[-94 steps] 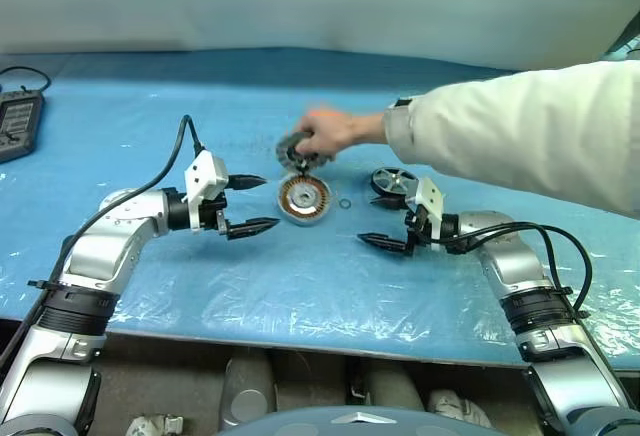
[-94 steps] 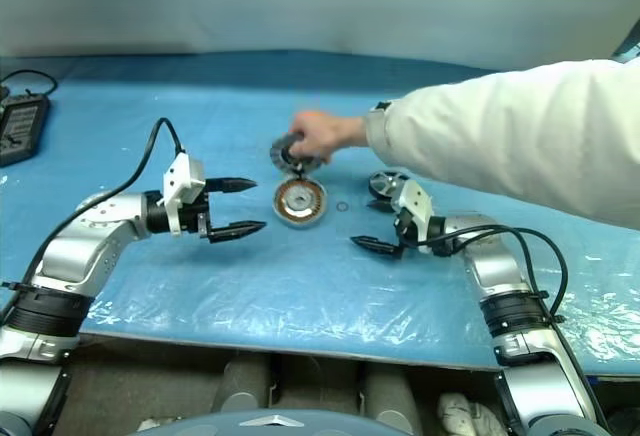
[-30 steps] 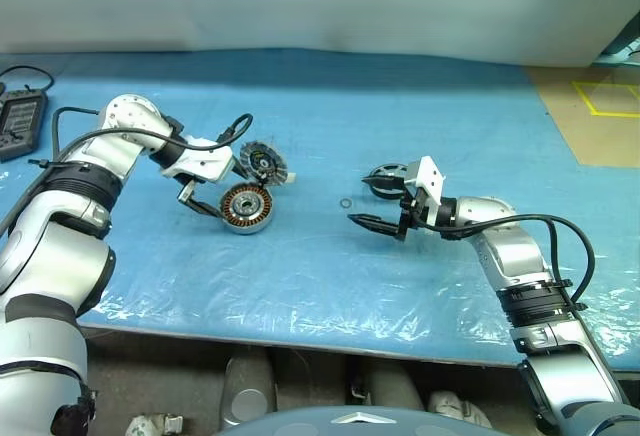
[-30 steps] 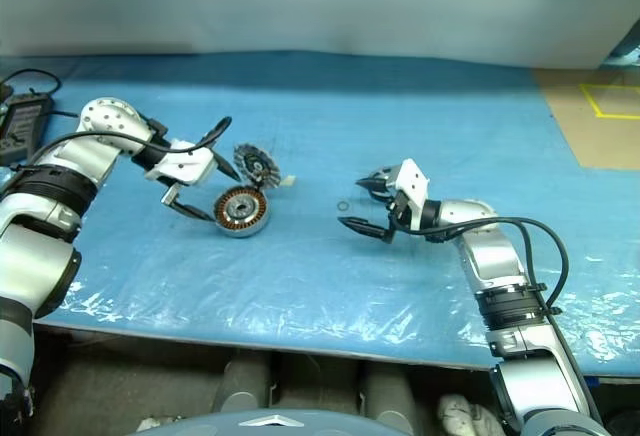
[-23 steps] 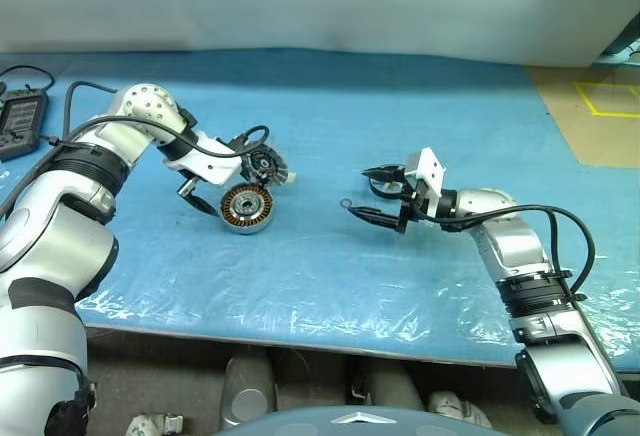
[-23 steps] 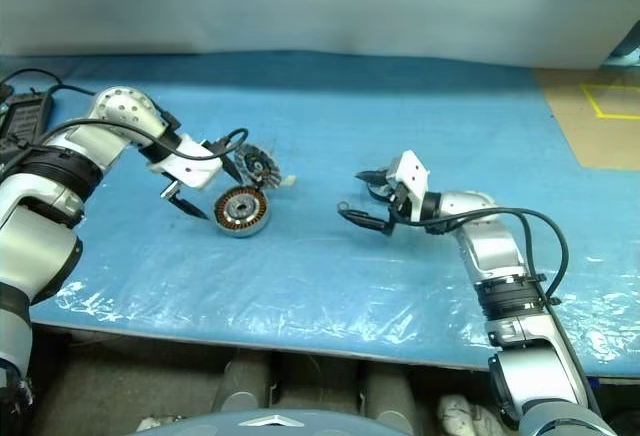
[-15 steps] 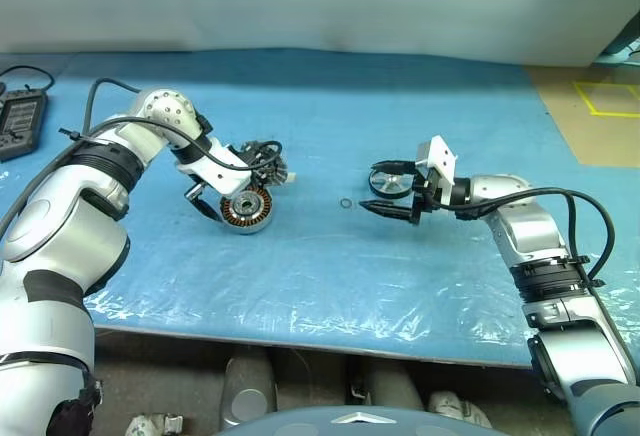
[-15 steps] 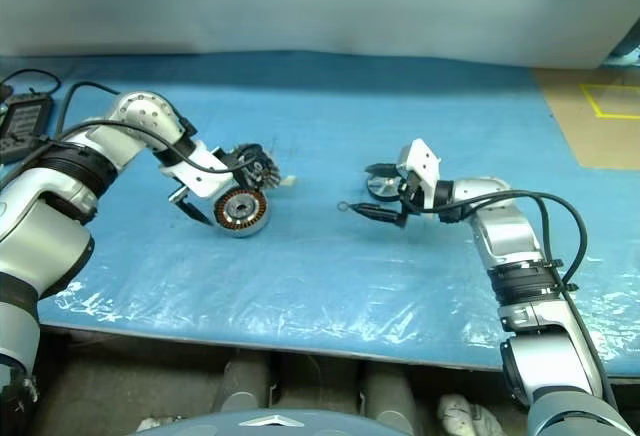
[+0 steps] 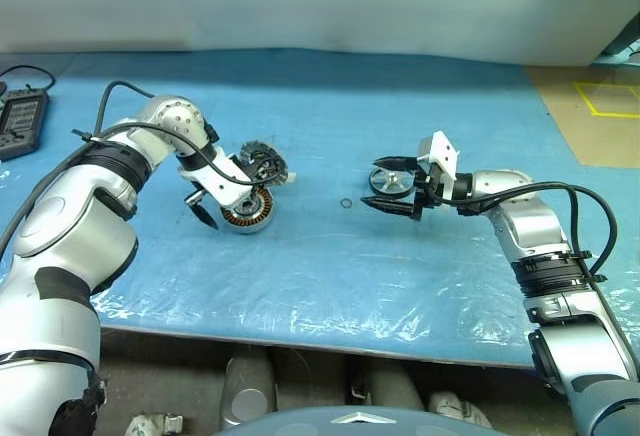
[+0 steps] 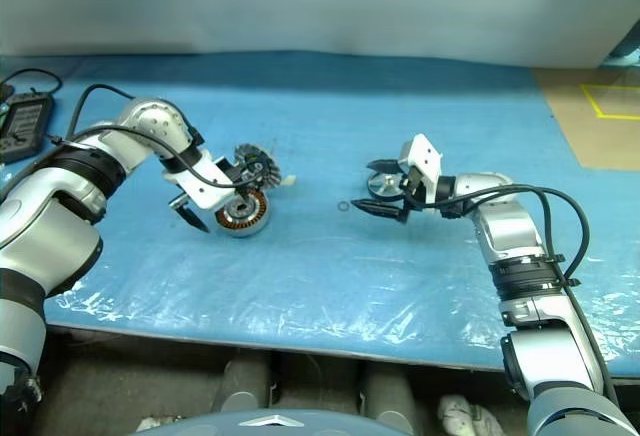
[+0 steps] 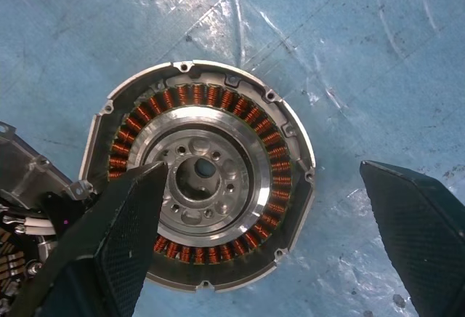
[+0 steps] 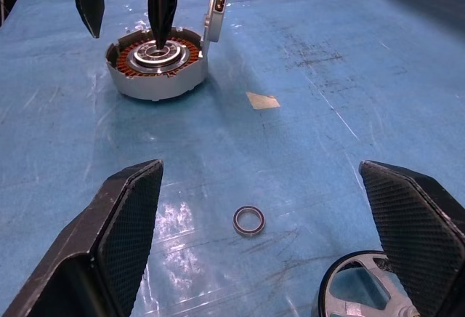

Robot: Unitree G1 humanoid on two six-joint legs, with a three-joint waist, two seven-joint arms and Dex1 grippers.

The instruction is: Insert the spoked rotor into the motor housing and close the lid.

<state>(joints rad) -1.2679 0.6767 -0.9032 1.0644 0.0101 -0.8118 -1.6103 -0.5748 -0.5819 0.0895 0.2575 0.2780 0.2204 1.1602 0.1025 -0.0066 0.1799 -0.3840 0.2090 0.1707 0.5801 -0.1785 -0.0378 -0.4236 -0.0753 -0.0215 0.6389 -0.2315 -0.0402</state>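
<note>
Straddling the round silver motor housing with its copper windings, your left gripper points down, jaws wide, holding nothing; one finger sits over the central hole. Ribbed grey lid leans on edge against the housing's far side, out of the bore. Right gripper, also wide and empty, brackets the dark-silver spoked rotor on the blue sheet. Small loose ring lies between.
</note>
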